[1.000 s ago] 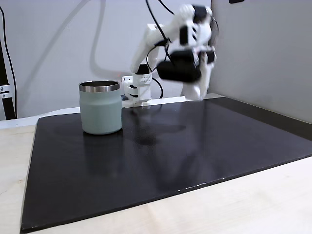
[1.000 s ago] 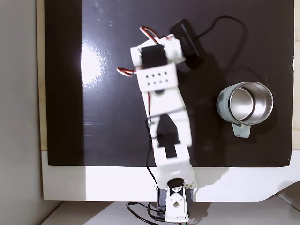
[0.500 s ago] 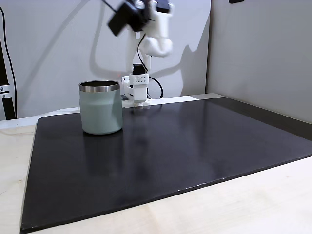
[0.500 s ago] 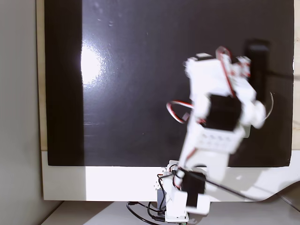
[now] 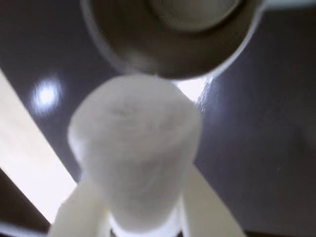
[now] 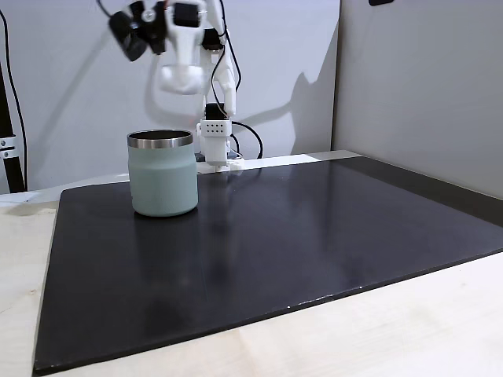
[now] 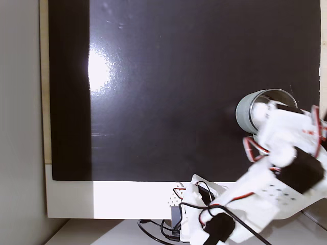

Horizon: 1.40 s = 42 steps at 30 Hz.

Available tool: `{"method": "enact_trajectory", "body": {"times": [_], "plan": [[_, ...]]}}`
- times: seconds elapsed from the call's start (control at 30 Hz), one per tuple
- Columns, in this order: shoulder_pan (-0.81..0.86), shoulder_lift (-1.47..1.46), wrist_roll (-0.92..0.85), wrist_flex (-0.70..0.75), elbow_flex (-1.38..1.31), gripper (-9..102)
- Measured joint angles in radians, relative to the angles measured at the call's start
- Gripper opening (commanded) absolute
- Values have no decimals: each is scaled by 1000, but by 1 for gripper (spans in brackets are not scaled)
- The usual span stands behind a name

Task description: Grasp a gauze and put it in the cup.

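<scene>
In the wrist view the gauze [image 5: 136, 153], a white soft roll, is pinched between two white fingers [image 5: 79, 212] of my gripper [image 5: 140, 207], which is shut on it. Just beyond the roll lies the open mouth of the cup [image 5: 128, 54], seen from above. In a fixed view from the side, the pale grey-green cup [image 6: 163, 177] stands upright on the black mat, and my gripper [image 6: 134, 35] hangs blurred high above it. From overhead, the arm [image 7: 286, 158] covers part of the cup [image 7: 247, 110], its tip over the rim.
A black mat [image 6: 314, 236] covers most of the pale wooden table [image 6: 409, 322]. The arm's base [image 6: 216, 145] with its cables stands behind the cup. Grey walls close in at the back and on the right of the side view.
The arm has swung from above the mat's middle over to the cup, rising as it went: leftward in the side view, rightward in the overhead one. The cup stayed put.
</scene>
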Motion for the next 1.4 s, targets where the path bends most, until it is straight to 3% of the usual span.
{"method": "enact_trajectory", "body": {"times": [0.3, 0.93, 1.23, 1.4], "plan": [[107, -58, -80, 0, 6, 0], [91, -175, -74, -137, 144, 1], [58, -175, -74, -146, 190, 31], [58, -175, -74, -146, 190, 33]]}}
